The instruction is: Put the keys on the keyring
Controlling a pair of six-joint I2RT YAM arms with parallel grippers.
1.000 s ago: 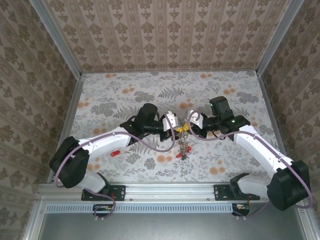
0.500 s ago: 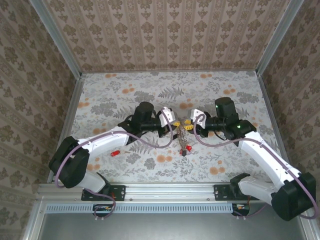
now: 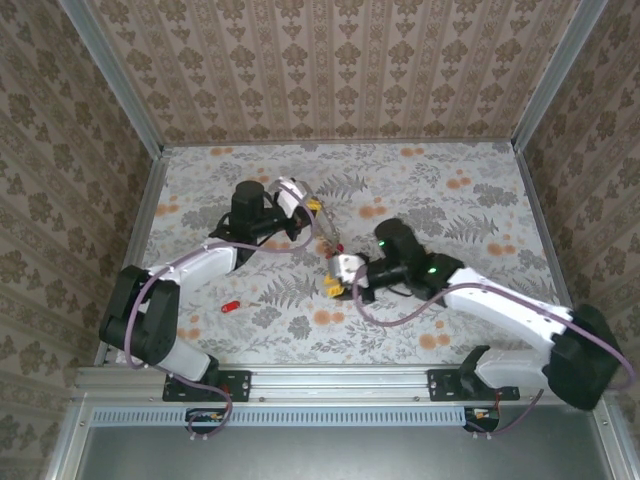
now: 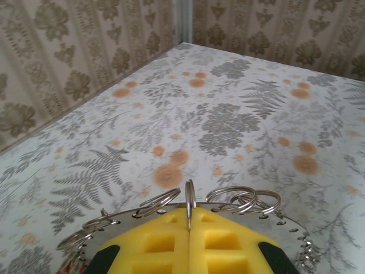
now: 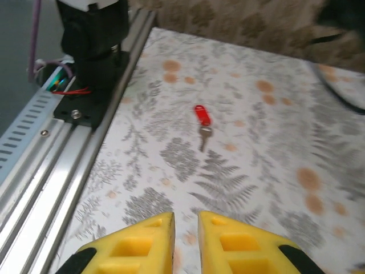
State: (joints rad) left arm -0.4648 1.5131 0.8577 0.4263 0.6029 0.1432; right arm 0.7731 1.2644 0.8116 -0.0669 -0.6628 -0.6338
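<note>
My left gripper (image 3: 307, 208) is shut on a small split ring of the grey keyring (image 4: 268, 212), whose flat holed rim carries several wire rings. It holds the ring above the table, with red-headed keys (image 3: 338, 246) dangling below. In the left wrist view its yellow fingers (image 4: 154, 242) press together on that ring. One loose red-headed key (image 5: 201, 117) lies flat on the table, also seen as a loose key (image 3: 230, 306) at the near left. My right gripper (image 3: 333, 286) hovers mid-table, jaws slightly apart with nothing between them, pointing toward that key.
The left arm's black base (image 5: 94, 51) and the aluminium rail (image 5: 51, 154) run along the near edge, close to the loose key. Patterned walls (image 3: 60, 160) enclose the floral table on three sides.
The left gripper has carried the keyring back and to the left. The right gripper has come off the keyring, opened a little and swung near-left toward the table's middle.
</note>
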